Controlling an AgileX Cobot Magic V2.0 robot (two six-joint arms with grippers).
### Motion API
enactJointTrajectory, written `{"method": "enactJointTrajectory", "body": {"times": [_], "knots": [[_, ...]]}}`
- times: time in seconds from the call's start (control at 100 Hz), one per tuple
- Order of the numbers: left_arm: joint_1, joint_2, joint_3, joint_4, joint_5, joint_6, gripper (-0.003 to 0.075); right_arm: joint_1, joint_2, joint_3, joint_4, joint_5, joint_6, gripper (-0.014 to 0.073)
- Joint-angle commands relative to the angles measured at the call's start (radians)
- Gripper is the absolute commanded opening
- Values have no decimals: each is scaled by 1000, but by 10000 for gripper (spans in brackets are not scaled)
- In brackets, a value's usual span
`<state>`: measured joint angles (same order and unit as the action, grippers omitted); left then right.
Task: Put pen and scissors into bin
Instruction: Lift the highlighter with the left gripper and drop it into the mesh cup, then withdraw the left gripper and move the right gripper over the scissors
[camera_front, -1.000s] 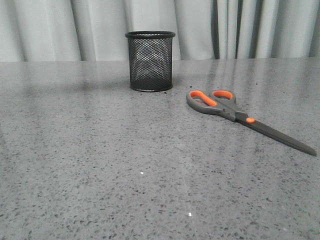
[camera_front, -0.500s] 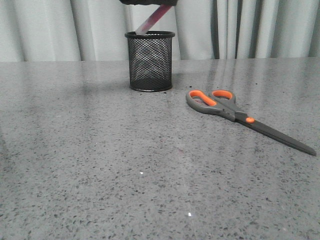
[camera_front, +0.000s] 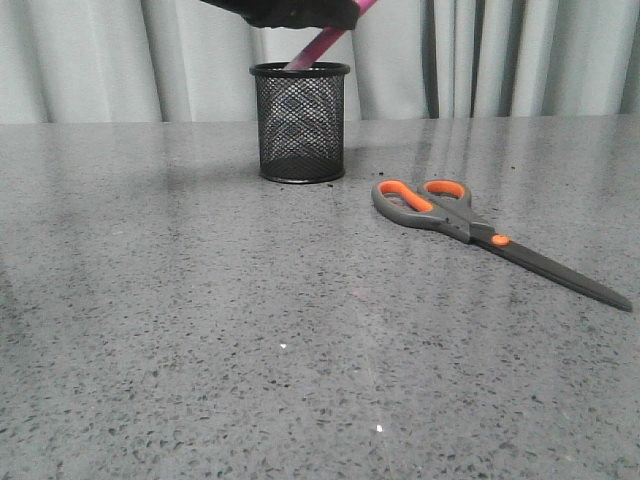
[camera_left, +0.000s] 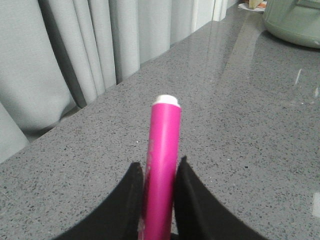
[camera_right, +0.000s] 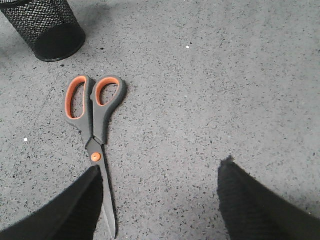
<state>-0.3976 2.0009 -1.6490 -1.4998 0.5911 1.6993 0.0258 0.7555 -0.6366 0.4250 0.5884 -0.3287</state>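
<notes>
My left end effector grips the pen between its two black fingers, holding it tilted above the bin with its lower end dipping just inside the rim. My right end effector hangs over the tabletop with its fingers spread wide and nothing between them. The scissors lie flat and closed on the tabletop, near the bin, handles toward it.
</notes>
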Motion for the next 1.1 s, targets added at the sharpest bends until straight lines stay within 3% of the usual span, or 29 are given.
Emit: {"method": "enactJointTrajectory", "body": {"times": [0.0, 0.1, 0.3, 0.44, 0.58, 0.67, 0.87, 1.09], "knots": [[0, -59, -29, -52, 23, -1, 296, -6, 3, -39, 7, -49, -12, 442], [11, -62, -29, -64, 35, -17, 422, -6, 3, -39, 7, -49, -12, 442], [83, -128, -29, -86, 176, -37, 389, -6, 3, -39, 7, -51, -12, 442], [162, -219, -29, -75, 282, -78, 271, -6, 3, -39, 7, -49, -12, 442], [251, -327, -29, 34, 347, -170, -10, -6, 3, -39, 23, -49, -12, 442], [298, -396, -29, 137, 366, -205, -20, -6, 3, -39, 63, -51, -12, 442], [356, -577, 22, 387, 251, -359, -20, 1, 3, -39, 126, -73, -24, 442], [356, -822, 320, 338, -112, -430, -20, 62, 32, -99, 157, -24, -190, 442]]}}
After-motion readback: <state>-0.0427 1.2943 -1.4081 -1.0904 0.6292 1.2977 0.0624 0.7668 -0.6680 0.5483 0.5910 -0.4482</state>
